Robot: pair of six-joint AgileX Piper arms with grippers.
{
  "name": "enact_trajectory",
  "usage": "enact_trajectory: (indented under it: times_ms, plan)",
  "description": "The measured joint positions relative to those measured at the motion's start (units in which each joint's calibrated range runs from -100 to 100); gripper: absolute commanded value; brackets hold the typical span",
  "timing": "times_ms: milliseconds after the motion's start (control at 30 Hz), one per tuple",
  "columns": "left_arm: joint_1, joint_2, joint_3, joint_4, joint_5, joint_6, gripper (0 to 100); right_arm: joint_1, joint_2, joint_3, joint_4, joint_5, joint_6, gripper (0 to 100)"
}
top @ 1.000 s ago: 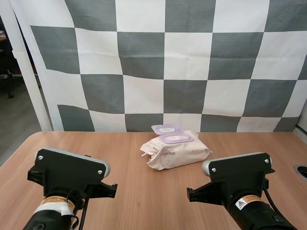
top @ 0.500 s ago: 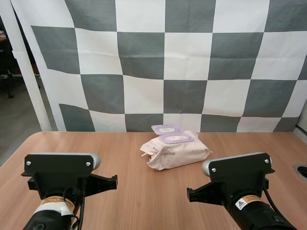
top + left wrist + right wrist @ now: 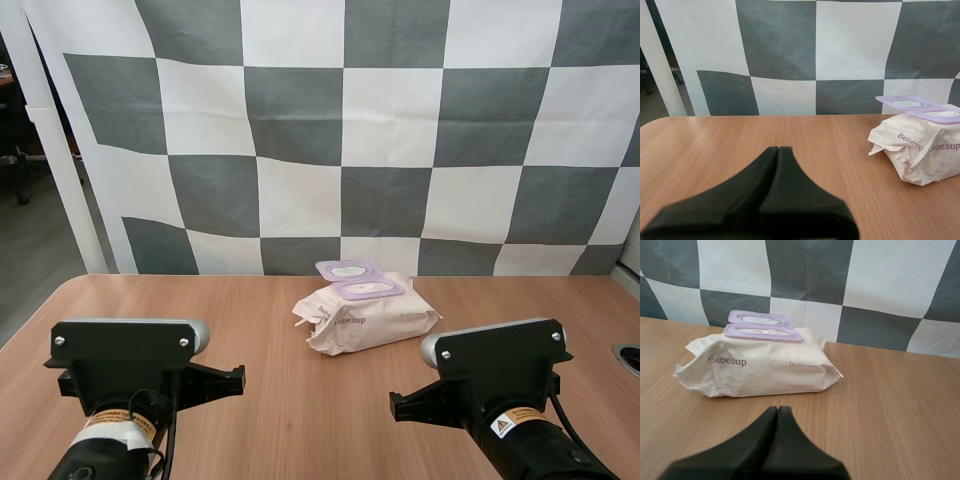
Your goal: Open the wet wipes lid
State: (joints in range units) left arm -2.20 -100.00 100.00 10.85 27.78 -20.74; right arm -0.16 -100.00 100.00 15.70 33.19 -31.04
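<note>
At centre frame the wet wipes pack (image 3: 365, 318) has its lid (image 3: 347, 269) flipped back, so left pincer (image 3: 778, 149) and right pincer (image 3: 777, 409), both pressed together empty, should probably keep off.

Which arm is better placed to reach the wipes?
Right, likely. The wet wipes pack lies nearer the right gripper, straight ahead of it; it sits off to the left gripper's side. Both shut. The lid already looks open.

table (image 3: 300, 400): wood-grain top, smooth, low sheen | pack of wet wipes (image 3: 760, 367): cream soft plastic film, crinkled, faintly glossy | lid (image 3: 759, 319): lilac hard plastic, smooth (slight shine) | my left gripper (image 3: 777, 149), my right gripper (image 3: 777, 409): black, matt, smooth outside
</note>
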Motion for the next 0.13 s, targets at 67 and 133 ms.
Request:
enact_trajectory:
  times_ms: [67,133]
  plan:
    - [0.00,0.0,0.0,0.0,0.0,0.0,0,0.0,0.0,0.0,0.0,0.0,0.0,0]
    - [0.00,0.0,0.0,0.0,0.0,0.0,0,0.0,0.0,0.0,0.0,0.0,0.0,0]
